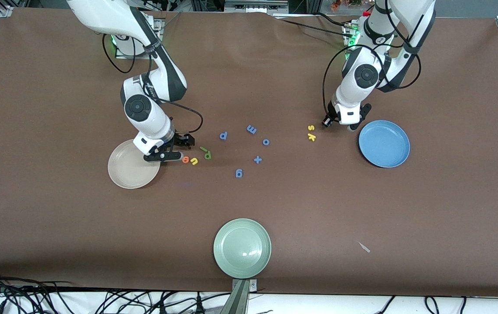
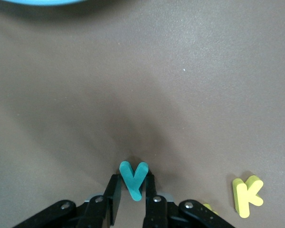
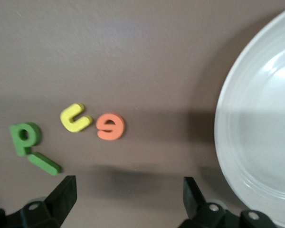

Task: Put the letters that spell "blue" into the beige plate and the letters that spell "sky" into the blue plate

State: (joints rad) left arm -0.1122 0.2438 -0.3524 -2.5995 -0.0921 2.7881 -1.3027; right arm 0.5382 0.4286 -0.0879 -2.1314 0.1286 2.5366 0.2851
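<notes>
My left gripper (image 1: pixel 350 125) is down at the table between the blue plate (image 1: pixel 384 144) and the yellow s (image 1: pixel 311 127) and k (image 1: pixel 312 137). In the left wrist view its fingers (image 2: pixel 115 186) press both sides of the teal y (image 2: pixel 133 179), which lies flat; the front view hides it. The k (image 2: pixel 247 194) lies beside it. My right gripper (image 1: pixel 175 150) hangs open and empty beside the beige plate (image 1: pixel 129 172). Close by lie the orange e (image 3: pixel 110 127), yellow u (image 3: pixel 75 118), dark-green b (image 3: pixel 24 137) and light-green l (image 3: pixel 45 163). Both plates are empty.
Several blue letters (image 1: pixel 257 159) are scattered mid-table between the two groups. A pale green plate (image 1: pixel 242 247) sits near the table's front edge. A small white scrap (image 1: pixel 364 247) lies toward the left arm's end.
</notes>
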